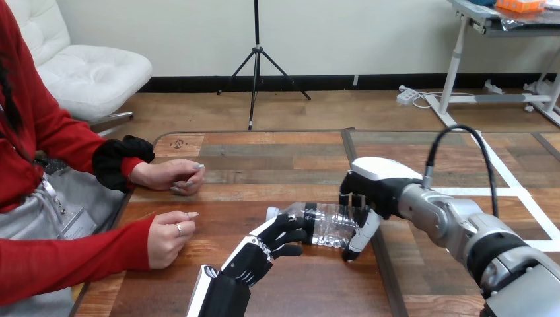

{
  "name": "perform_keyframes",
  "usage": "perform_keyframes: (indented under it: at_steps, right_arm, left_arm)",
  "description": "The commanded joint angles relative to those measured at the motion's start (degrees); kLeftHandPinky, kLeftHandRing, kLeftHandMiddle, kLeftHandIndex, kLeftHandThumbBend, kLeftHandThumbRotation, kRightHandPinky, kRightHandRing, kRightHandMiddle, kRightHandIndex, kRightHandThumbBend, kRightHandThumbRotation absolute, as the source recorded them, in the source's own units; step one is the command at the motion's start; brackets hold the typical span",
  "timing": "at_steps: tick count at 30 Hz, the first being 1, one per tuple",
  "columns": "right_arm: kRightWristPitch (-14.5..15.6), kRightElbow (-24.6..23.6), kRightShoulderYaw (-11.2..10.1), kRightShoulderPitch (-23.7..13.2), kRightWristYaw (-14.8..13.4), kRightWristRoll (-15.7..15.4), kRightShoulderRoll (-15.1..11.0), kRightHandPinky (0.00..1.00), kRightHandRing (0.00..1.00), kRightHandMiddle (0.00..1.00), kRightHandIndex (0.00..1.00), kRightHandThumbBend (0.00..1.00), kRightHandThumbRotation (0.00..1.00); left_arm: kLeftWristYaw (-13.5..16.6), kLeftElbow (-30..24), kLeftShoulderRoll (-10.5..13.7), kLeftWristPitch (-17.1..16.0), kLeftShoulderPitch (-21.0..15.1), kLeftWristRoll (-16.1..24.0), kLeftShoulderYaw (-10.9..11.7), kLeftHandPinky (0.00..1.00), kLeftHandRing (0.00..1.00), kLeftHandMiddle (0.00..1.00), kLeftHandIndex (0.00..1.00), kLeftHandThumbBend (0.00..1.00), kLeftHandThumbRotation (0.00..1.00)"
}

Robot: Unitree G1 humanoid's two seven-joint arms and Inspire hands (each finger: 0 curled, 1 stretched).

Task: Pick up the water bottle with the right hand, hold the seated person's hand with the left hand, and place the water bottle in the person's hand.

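A clear plastic water bottle (pixel 325 223) with a white cap lies on its side near the middle of the wooden table (pixel 264 158), cap end pointing left. My right hand (pixel 370 188) is shut on its right half, fingers over the top and thumb on the near side. My left hand (pixel 274 241) is just in front of the bottle's cap end and overlaps it. At the left, the person's far hand (pixel 168 177) and near hand (pixel 170 231) rest loosely closed on the table, apart from my hands.
A dark seam (pixel 370 218) runs front to back through the table under the right hand. The person's red-sleeved near forearm (pixel 72 261) lies along the table's left front corner.
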Motion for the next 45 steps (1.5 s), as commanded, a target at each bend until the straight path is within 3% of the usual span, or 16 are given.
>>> perform_keyframes:
  at_steps: [1,19,26,37,45]
  right_arm:
    - [-0.2,-0.9,-1.8,1.5,-0.4,1.5,-0.4,0.21,0.26,0.36,0.4,0.91,0.0]
    - [0.6,-1.6,-8.1,1.9,-1.2,7.8,-0.4,0.19,0.25,0.39,0.44,0.87,0.0]
    - [0.2,-1.8,-11.2,2.2,-1.2,10.9,-0.3,0.19,0.25,0.39,0.44,0.87,0.0]
    - [1.1,-2.2,-15.5,2.5,-1.1,15.4,0.4,0.19,0.26,0.39,0.45,0.86,0.0]
    - [0.1,-2.6,-18.1,3.0,-1.1,17.9,0.9,0.19,0.25,0.38,0.44,0.85,0.0]
  left_arm:
    - [-0.7,0.9,0.8,-0.6,-0.8,-0.8,0.4,0.73,0.8,0.83,0.82,1.0,0.71]
    - [-2.3,-0.3,1.8,0.9,-0.5,-2.2,0.6,0.71,0.79,0.82,0.81,1.0,0.71]
    - [-2.9,0.4,2.1,-0.1,-1.1,-2.7,1.1,0.72,0.79,0.82,0.81,1.0,0.72]
    - [-5.5,-1.3,3.6,0.8,-1.1,-5.8,0.4,0.74,0.8,0.82,0.81,1.0,0.72]
    - [-8.0,-1.3,4.7,-0.1,-1.4,-8.5,-0.4,0.74,0.8,0.83,0.81,1.0,0.73]
